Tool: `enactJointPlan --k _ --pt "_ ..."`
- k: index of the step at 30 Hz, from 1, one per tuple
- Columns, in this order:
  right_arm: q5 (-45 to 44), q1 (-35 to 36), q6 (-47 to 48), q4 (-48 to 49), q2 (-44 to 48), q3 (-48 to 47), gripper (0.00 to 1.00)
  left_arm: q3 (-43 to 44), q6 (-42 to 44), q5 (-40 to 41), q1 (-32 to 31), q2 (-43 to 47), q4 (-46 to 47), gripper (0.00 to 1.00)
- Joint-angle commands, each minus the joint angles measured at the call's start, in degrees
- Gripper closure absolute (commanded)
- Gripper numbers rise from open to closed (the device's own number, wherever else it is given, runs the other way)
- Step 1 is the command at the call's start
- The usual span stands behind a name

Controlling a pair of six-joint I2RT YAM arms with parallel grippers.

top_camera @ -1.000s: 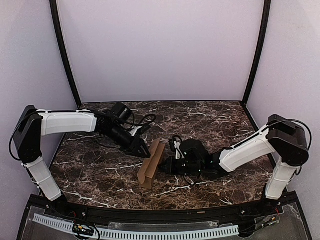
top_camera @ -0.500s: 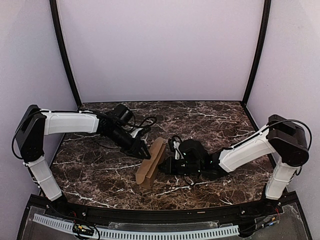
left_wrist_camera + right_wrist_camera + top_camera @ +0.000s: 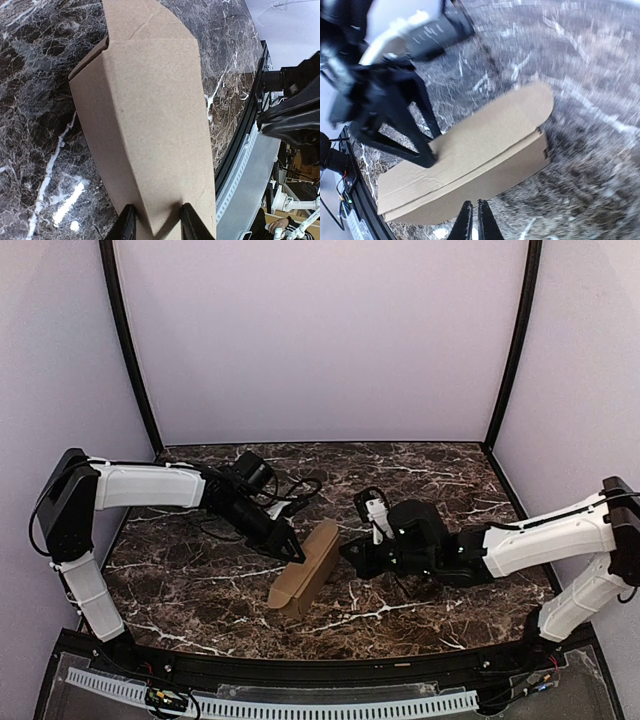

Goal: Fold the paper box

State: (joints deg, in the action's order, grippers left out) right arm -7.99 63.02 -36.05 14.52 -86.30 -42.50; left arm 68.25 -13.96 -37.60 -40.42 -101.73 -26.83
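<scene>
The paper box (image 3: 305,578) is a long narrow brown carton lying slantwise on the marble table, near the front middle. My left gripper (image 3: 292,552) sits at its far upper edge. In the left wrist view (image 3: 156,225) the two fingers pinch the folded ridge of the carton (image 3: 155,115). My right gripper (image 3: 350,552) is just right of the box and apart from it. In the right wrist view (image 3: 473,222) its fingers are pressed together and hold nothing, a little short of the carton's side wall (image 3: 470,145).
The dark marble table (image 3: 450,480) is walled by pale panels at the back and sides. A black rail with a white perforated strip (image 3: 300,705) runs along the near edge. Loose black cables (image 3: 295,480) trail behind the left wrist.
My right gripper has drawn back to the right, away from the box's side, and its arm has stretched out. The box has swung slightly, with my left gripper still on it.
</scene>
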Motion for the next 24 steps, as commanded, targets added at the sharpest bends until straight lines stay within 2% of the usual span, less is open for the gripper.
enactJointPlan --k 1,4,9,14,18,21,24 --pt "-1.3 -1.3 20.2 -2.1 8.8 4.7 0.90 0.3 3.2 6.9 -1.0 -2.5 -7.4 0.72" --pt "2.5 -2.5 32.8 -0.9 14.7 8.1 0.83 2.6 5.3 7.7 -1.4 -3.2 -9.3 0.72" --pt "11.3 -3.4 49.8 1.4 21.2 12.8 0.78 6.9 9.3 8.7 -2.6 -5.4 -12.9 0.72" --pt "20.4 -4.0 65.9 -1.0 23.0 15.2 0.61 11.9 15.1 11.7 -4.4 -8.2 -16.8 0.74" --pt "25.0 -4.0 72.4 -4.5 21.2 14.0 0.59 14.2 19.8 14.6 -6.0 -9.1 -19.6 0.75" --pt "24.3 -2.8 75.1 -7.3 18.1 11.6 0.59 15.2 22.8 15.9 -7.0 -9.3 -21.1 0.76" --pt "18.1 -0.1 79.4 -7.1 14.3 9.3 0.59 15.4 25.2 17.0 -8.1 -9.3 -22.5 0.76"
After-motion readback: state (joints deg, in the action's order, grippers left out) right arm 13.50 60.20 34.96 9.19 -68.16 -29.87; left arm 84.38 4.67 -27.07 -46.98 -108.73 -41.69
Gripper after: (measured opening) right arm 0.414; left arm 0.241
